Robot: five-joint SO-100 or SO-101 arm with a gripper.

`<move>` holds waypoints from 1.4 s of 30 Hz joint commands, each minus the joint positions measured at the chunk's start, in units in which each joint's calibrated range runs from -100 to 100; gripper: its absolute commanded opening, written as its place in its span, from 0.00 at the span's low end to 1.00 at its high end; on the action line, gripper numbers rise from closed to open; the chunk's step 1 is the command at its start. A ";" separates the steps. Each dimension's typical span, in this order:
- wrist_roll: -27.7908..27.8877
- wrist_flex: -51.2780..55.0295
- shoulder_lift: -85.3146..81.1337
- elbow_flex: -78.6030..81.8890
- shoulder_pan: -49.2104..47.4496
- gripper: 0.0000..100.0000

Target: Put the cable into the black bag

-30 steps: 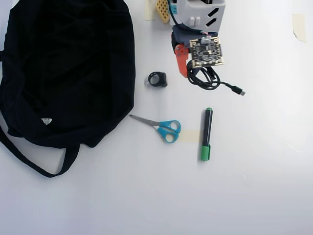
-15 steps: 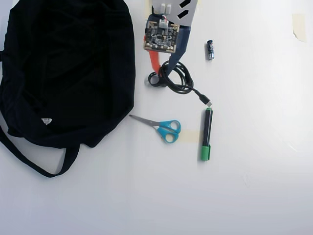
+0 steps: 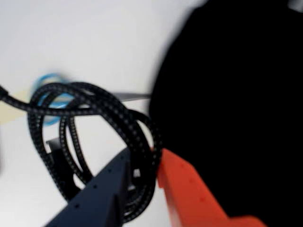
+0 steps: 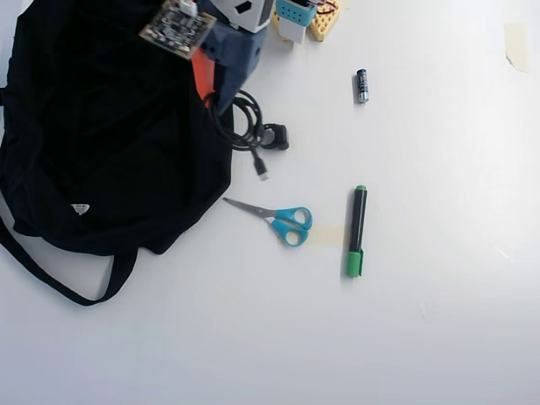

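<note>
Cable (image 4: 245, 122) now leftward at bag (image 4: 110, 126) edge; plug tail down-right

End effector (image 4: 213, 99) with one dark blue finger, one orange finger, bare circuit board, apparently white arm housing

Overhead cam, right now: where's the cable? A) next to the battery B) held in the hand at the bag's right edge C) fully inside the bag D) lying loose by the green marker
B: the hand grips the coiled cable at the right edge of the black bag, the plug end hanging over the table near the small black ring; the wrist view shows the coil pinched between the fingers.
</note>
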 commanded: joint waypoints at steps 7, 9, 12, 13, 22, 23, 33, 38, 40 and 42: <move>-0.13 -1.26 -1.36 -1.49 13.94 0.02; -0.18 -3.50 -1.36 -0.51 17.98 0.02; -1.55 -9.88 -1.28 4.53 23.51 0.02; -1.60 -13.67 -1.28 7.85 25.68 0.02; -1.76 -35.29 18.06 18.27 34.51 0.02; -1.81 -35.37 19.63 18.27 34.51 0.03; -2.81 -33.05 18.30 18.18 34.06 0.21; -2.86 -26.84 5.11 19.08 29.57 0.21; -2.91 -23.92 -0.45 19.08 24.71 0.21; -2.91 -21.25 -5.26 19.17 19.03 0.21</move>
